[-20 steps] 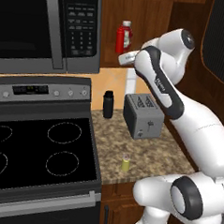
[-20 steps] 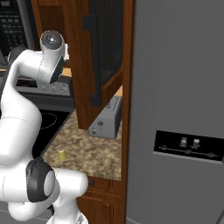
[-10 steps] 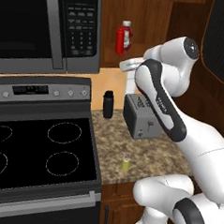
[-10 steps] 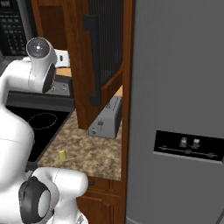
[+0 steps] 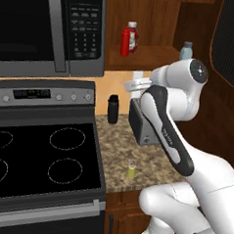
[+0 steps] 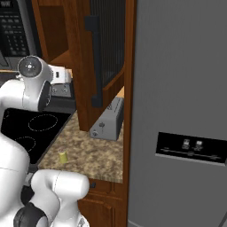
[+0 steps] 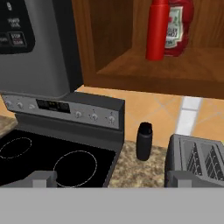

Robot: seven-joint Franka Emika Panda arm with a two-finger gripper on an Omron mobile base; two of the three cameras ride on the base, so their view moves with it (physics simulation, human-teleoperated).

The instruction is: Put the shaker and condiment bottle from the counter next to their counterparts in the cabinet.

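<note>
The all-red condiment bottle (image 7: 156, 29) is stood on the cabinet shelf (image 7: 144, 70), touching or just in front of the labelled ketchup bottle (image 7: 178, 27); both tops are cut off in the hand view. The pale blue shaker (image 5: 186, 50) is half hidden behind the arm, at 3 o'clock from them. The yellow-green shaker (image 5: 131, 170) is left on the desk (image 5: 122, 148), at 6 o'clock from the toaster (image 5: 142, 126) and black cylinder (image 5: 113, 109). The hand (image 5: 135, 84), mostly hidden by the arm, is released and empty.
</note>
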